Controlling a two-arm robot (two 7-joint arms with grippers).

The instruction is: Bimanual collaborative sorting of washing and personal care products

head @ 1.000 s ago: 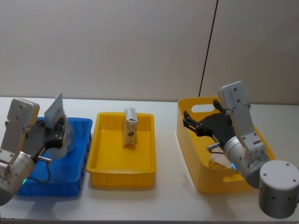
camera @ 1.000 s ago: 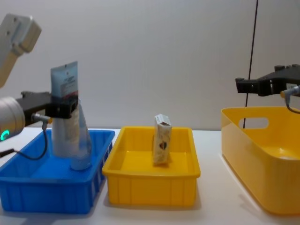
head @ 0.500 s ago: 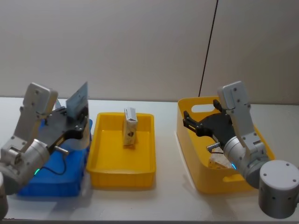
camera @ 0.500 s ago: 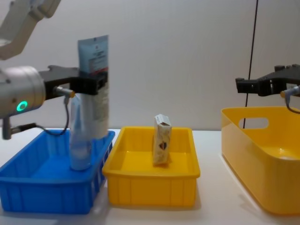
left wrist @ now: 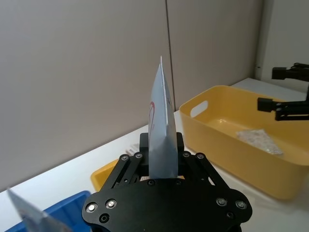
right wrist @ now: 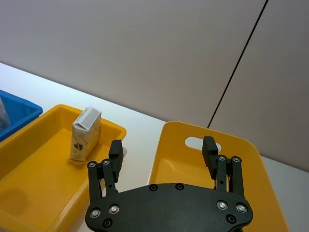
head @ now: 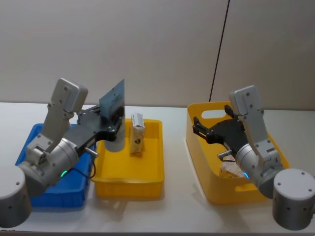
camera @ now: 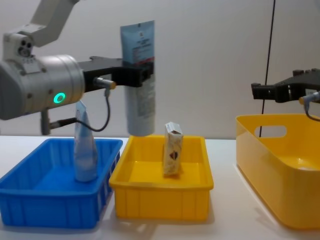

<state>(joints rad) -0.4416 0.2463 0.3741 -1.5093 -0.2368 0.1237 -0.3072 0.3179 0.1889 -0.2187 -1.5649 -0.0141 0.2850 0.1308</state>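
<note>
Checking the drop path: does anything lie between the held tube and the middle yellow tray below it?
Nothing visible does. The tube in the left pincer hangs over the tray's left end, bare there. The cream carton stands upright beside that spot, apart from the tube.

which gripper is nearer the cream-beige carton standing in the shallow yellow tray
Left. The left gripper, shut on a pale-blue squeeze tube, hangs just left of the cream-beige carton, above the yellow tray; the open right gripper is farther off, over the deep yellow bin.
</note>
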